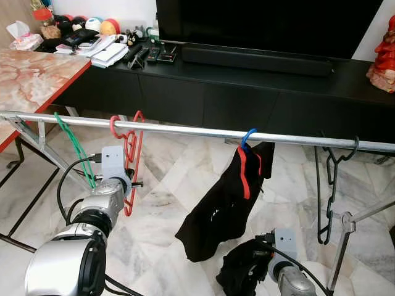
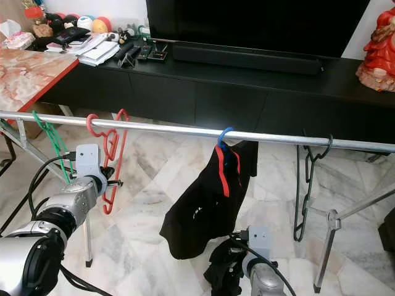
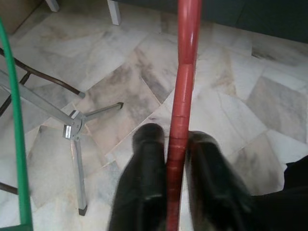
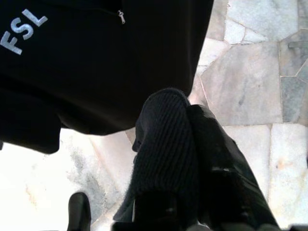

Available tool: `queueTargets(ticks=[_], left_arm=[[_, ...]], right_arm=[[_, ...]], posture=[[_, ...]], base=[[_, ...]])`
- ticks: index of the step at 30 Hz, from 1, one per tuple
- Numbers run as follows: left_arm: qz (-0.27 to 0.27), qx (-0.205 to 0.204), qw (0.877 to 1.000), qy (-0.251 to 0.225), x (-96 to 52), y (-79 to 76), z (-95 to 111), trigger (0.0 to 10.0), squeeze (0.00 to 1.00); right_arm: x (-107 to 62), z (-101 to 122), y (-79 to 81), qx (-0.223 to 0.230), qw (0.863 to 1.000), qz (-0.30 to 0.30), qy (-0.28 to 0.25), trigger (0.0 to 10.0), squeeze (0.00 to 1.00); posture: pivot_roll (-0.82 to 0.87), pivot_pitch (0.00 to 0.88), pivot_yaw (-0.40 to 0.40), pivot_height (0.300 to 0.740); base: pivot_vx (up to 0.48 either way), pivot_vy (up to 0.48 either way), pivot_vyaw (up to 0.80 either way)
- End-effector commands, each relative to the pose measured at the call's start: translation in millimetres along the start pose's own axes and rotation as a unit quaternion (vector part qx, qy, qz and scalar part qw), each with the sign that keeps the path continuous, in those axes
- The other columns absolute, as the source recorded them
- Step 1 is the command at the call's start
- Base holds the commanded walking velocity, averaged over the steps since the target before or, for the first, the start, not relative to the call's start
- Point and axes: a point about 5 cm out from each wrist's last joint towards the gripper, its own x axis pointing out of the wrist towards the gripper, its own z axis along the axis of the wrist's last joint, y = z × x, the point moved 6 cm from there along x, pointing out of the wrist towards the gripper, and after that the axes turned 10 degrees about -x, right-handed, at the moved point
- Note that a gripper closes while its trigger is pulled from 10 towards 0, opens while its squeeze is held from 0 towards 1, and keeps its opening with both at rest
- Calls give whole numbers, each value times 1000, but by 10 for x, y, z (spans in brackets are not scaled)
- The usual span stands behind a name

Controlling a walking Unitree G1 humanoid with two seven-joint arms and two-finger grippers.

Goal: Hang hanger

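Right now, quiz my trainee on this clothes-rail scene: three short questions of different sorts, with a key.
1. True or false: the left gripper has its fingers closed on the red hanger.
2. Multiple choice: the black garment on the metal rail hangs from a hanger with a hook that is A) green, B) blue, C) black.
3. Fill in: the right gripper is holding a piece of ______ knitted cloth.

Key: 1 true. 2 B, the blue hook. 3 black.
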Motion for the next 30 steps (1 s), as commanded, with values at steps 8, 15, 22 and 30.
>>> queueTargets(ticks=[8,15,22,30], left_arm=[[-17,41,999,-23,-22,-42,-55,0,0],[-34,75,994,-77,-60,-92,89,0,0],[-71,112,984,-119,-158,-104,108,0,0],[-78,98,986,-114,-395,63,-329,10000,0]], right_arm=[[-1,-6,108,1,1000,4,-3,10000,0],[-7,-26,109,2,1000,4,-1,10000,0],[17,71,92,5,1000,3,-12,10000,0],[-43,-182,199,7,1000,7,21,10000,0]], posture=[[-25,134,9,740],[-19,128,12,740],[-18,115,24,740],[-19,104,35,740]], base=[[0,0,0],[0,0,0],[0,0,0],[0,0,0]])
